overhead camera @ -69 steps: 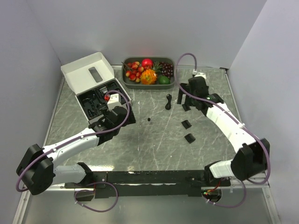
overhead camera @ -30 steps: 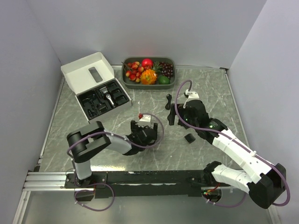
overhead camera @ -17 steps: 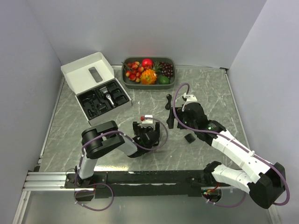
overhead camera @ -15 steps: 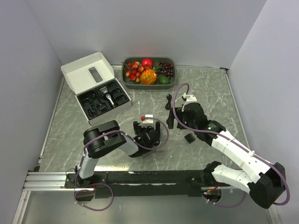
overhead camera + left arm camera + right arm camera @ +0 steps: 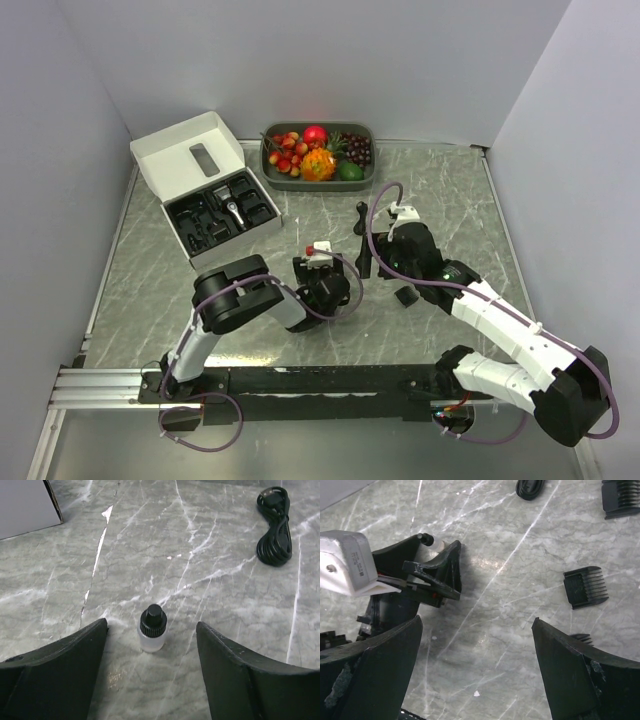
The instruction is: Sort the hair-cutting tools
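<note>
A small clear bottle with a black cap [image 5: 152,636] stands upright on the marble between the fingertips of my left gripper [image 5: 151,624], which is open and not touching it. In the top view the left gripper [image 5: 318,275] sits low at mid table. My right gripper [image 5: 476,625] is open over bare marble, just right of the left one [image 5: 422,572]. A black comb guard [image 5: 585,586] lies to its right, another [image 5: 622,497] farther off. The coiled black pear-shaped piece [image 5: 274,537] lies beyond. The slim clipper [image 5: 232,208] rests in the box.
The white cardboard box [image 5: 190,165] stands open at the back left with black parts in its insert. A grey tray [image 5: 366,178] of colourful fruit is at the back centre. One comb guard [image 5: 405,296] lies beside the right arm [image 5: 480,310].
The left arm has swung from the box to mid table and come down around the bottle, its jaws narrowing a little. The right arm has pulled in from the back toward the centre.
</note>
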You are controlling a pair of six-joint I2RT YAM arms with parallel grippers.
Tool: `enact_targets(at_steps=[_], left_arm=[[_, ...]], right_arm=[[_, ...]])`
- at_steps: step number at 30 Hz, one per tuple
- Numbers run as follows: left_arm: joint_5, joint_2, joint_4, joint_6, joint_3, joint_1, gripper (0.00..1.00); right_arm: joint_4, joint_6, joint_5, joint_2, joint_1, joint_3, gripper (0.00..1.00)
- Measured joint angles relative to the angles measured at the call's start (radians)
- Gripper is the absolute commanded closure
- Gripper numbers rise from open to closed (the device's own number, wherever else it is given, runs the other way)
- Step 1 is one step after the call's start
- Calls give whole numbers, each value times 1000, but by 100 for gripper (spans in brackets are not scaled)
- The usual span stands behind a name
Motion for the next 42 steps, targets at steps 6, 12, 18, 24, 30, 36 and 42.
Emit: enact_targets(at_steps=[6,12,18,24,30,36,42], left_arm=[[-10,23,29,-9,18,17,40],[-8,28,45,-16,17,30,72],[13,19,47,-43,4,39,80],[77,-55,-18,-62,-47,41,80],[178,-255,-415,-154,-36,41,80],[248,-449,-732,-251,34,50,79],[369,-657,-965,-307,54,142,78]], right_arm=[[27,0,-5,3,4,-1,1],[39,0,-8,8,11,-11,1],[40,0,-11,12,18,-12,1],[40,0,-14,18,28,-12,1],[39,0,-15,26,38,-12,1],[28,0,-15,41,43,-8,1],[4,0,-27,92,48,40,1]])
